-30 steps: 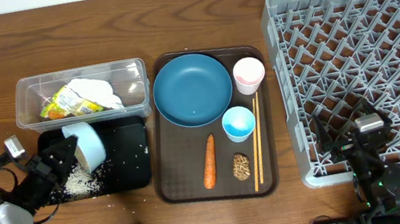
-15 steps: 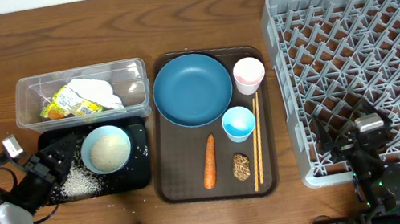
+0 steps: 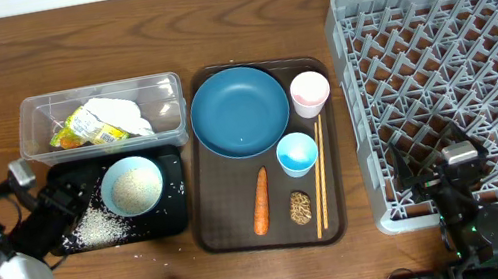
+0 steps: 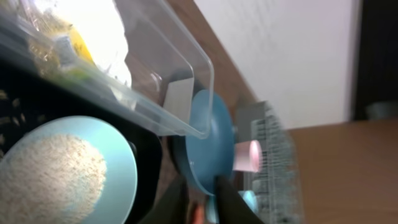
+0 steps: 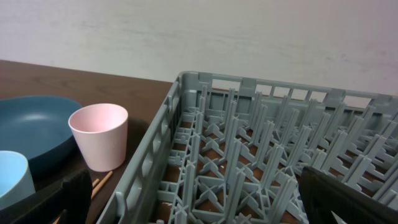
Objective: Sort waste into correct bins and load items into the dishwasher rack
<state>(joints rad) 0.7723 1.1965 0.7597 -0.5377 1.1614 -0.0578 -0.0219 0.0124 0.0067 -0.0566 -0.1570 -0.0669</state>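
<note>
Bowl (image 3: 131, 187), tipped 1 s ago, is now set upright on the black tray (image 3: 178, 212), mid-tray toward its far edge. The left arm (image 3: 40, 223) is still near the worktop's left edge. Left jaws are seen slightly spread in the wrist view, w/ nothing pinched. The bowl rim lies just to their right, not touched. Rice (image 3: 96, 224) is heaped at the tray's near-left corner, and more is left inside the bowl. Right jaws are spread wide & empty by the rack's (image 3: 458, 54) near-left corner, well apart from the bowl. Left arm is judged nearer for the next pick, approach rightward, rim taken from its left side. Bowl is round, so no long axis counts.
</note>
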